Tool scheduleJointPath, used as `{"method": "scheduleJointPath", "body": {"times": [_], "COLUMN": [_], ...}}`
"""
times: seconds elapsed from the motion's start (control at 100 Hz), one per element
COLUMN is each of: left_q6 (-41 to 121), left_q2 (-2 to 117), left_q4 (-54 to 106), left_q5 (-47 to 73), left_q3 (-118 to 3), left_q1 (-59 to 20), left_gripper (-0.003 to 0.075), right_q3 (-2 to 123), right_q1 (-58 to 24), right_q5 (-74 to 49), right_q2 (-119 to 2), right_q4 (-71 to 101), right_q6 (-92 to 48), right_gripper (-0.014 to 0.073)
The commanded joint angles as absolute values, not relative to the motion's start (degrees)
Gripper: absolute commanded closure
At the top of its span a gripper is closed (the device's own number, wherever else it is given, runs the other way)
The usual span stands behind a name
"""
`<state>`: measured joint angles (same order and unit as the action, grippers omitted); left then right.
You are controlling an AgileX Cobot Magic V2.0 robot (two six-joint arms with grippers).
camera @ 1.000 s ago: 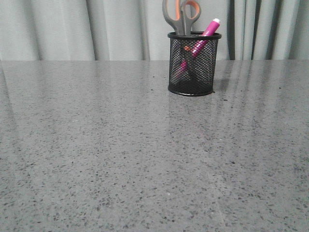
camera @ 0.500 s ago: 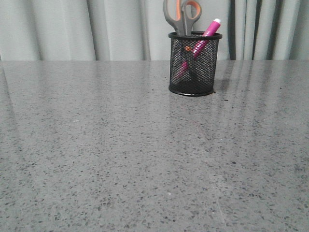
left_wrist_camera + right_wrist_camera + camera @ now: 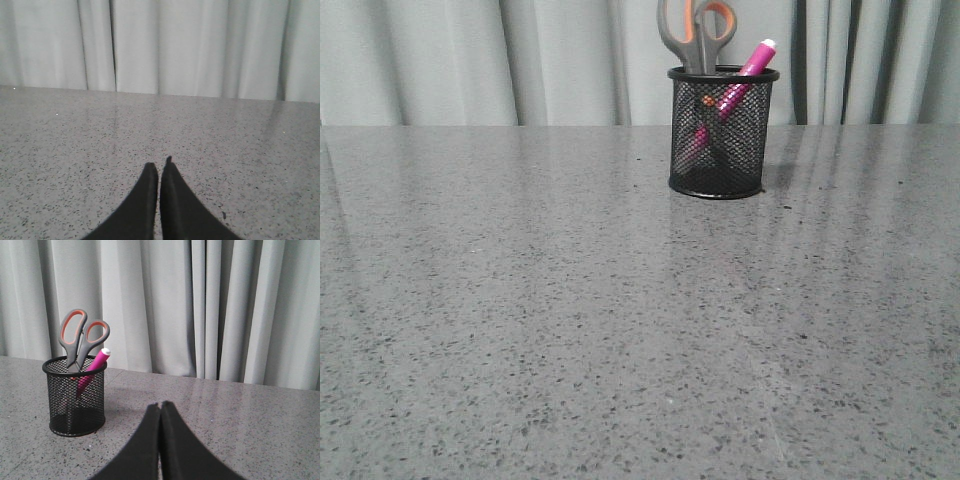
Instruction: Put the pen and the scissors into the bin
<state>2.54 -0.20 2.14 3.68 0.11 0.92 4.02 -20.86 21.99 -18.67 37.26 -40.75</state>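
text: you can read none | magenta-pink marker pen [image 3: 738,83] in black wire-mesh cylindrical bin [image 3: 720,150]: any print is too small to make out | labels, numbers, signs: none legible to you

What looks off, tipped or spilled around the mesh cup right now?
Nothing stands out. The bin stands upright on the table, with the scissors handles-up inside it and the pen leaning against its rim. Both tools, left and right, are shut, empty and clear of it.
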Motion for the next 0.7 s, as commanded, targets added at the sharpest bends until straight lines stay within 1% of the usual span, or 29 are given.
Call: {"method": "scheduleJointPath", "body": {"times": [0.0, 0.69], "left_q6": [2.4, 2.4], "left_q2": [-2.1, -2.1], "left_q4": [1.4, 3.5], "left_q5": [-0.5, -0.6], "left_q3": [2.7, 2.6], "left_q1": [1.0, 1.0], "left_gripper": [0.0739, 0.0739], "right_q3": [5.7, 5.7], "right_q1": [-20.6, -20.6], "right_q5": [25.4, 25.4], "right_q2": [-18.8, -18.8], "right_q4": [36.4, 36.4], "right_q6": [-41.3, -41.3], "right_gripper": [0.0670, 0.0670]}}
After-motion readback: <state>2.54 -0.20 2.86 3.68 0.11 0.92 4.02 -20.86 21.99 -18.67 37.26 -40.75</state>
